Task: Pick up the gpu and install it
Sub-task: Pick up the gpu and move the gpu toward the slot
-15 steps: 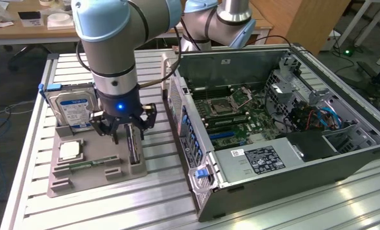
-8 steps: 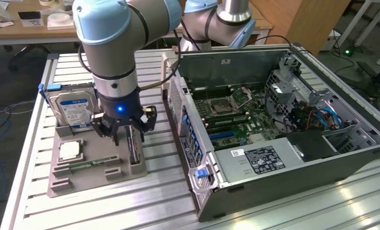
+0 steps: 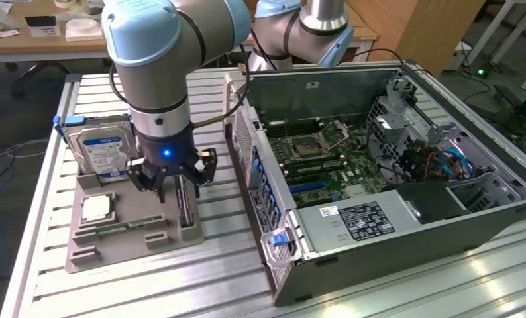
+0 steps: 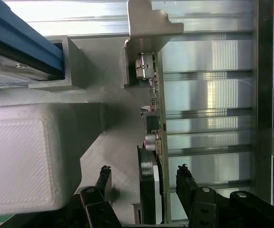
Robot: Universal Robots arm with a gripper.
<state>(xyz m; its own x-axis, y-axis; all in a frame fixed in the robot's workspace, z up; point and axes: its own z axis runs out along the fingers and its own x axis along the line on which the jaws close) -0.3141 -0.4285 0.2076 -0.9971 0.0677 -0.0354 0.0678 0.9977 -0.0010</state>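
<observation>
Pincer [image 3: 179,184] released, jaws spread wide, hanging low over grey moulded parts tray [image 3: 112,257] on slotted aluminium desk [image 3: 201,291]. Astride thin flat gpu card [image 4: 155,118], dark on one face and brownish board on the other: one black finger [image 4: 102,183] on each flat side, gap visible on both, so nothing grasped yet. Card stood on its long edge in a narrow slot along the tray side nearest the open black computer case [image 3: 475,218], probably to leave both faces free for a squeeze across the thickness. Bent silver metal bracket [image 4: 148,23] at one end of the card, clear of the fingers. Same tray shared with silver hard drive with blue-white label [image 3: 104,149], propped upright in its own pocket, and narrow green memory stick [image 3: 122,227], stood on its long edge in raised slotted holders. Case laid on its side just beside the tray, motherboard [image 3: 325,159] facing up, likely for easy card entry from above.
</observation>
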